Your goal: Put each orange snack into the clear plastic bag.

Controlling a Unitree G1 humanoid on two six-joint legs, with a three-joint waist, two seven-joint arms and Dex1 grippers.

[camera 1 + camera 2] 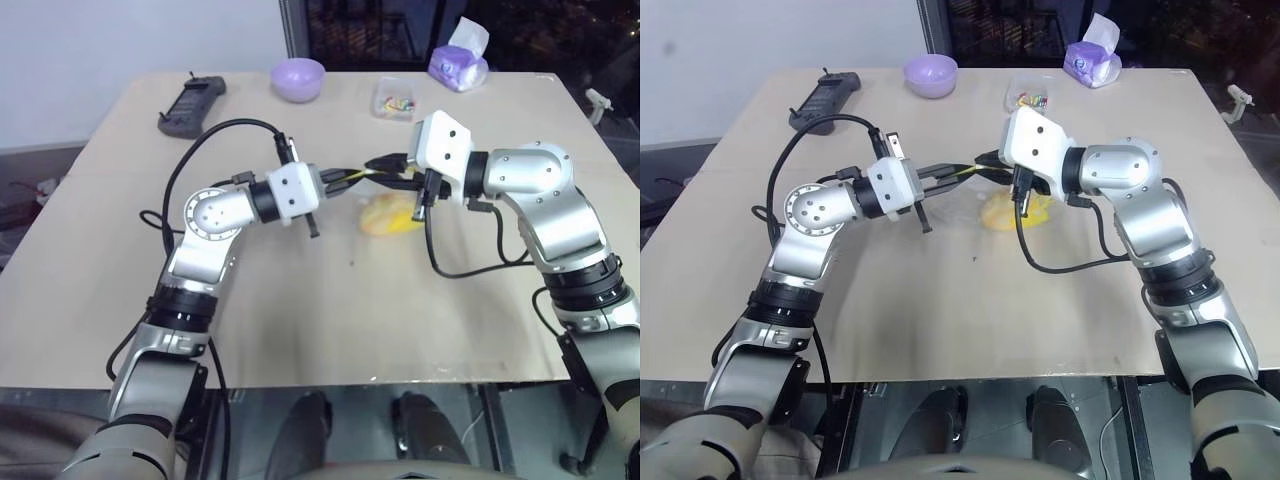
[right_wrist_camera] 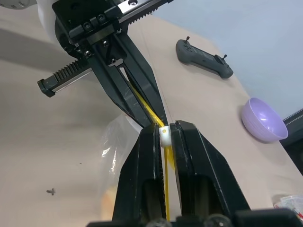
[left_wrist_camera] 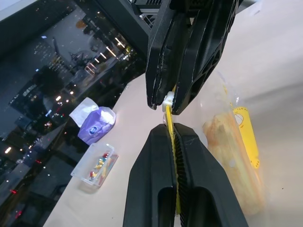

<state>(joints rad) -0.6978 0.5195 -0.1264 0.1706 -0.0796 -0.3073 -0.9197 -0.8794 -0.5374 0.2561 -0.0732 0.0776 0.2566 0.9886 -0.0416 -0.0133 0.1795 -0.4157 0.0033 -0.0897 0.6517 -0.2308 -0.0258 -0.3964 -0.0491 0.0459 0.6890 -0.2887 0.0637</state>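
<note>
Both hands pinched on the bag's yellow seal strip, bag held up over mid tabletop.

I see the tan tabletop (image 1: 300, 330) carrying everything. The clear plastic bag (image 3: 222, 118) hangs between the two hands above its middle, with the orange snack (image 1: 388, 215) already inside it, low in the bag, near the tabletop surface. My left hand (image 1: 345, 180) is clenched on the yellow seal strip (image 2: 152, 115) from one side; my right hand (image 1: 385, 165) is clenched on the same strip from the other side, at a small white slider (image 2: 164, 135), fingertips of the two hands nearly meeting. Along the far edge: black controller (image 1: 192, 105) at left, purple bowl (image 1: 298, 78), small clear box of colourful bits (image 1: 394, 100), purple tissue pack (image 1: 459, 62) at right, all well apart from the bag.
</note>
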